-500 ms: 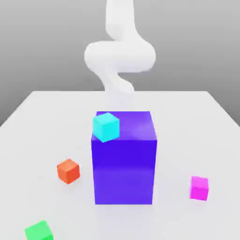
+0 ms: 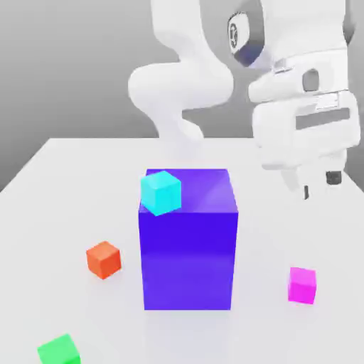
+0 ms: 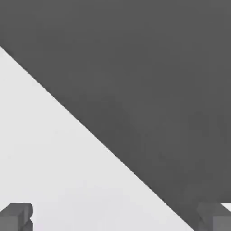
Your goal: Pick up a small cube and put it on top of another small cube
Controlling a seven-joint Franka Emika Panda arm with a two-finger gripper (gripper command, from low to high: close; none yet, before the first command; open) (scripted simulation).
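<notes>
Small plain cube [image 2: 302, 286], bright magenta, on pale tabletop [image 2: 266, 327]; gripper [image 2: 320, 186] released, fingers apart

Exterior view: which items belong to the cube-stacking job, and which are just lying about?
Part of the job:
- magenta cube, apparently the one to lift
- end effector, open

Probably just lying about:
- orange cube
- green cube

Unclear:
- cyan cube, possibly the base

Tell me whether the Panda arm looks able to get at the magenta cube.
Probably yes: the open, empty jaws hang above and beyond the magenta cube, which sits apart from the blue-violet block, nothing on top of it.
</notes>
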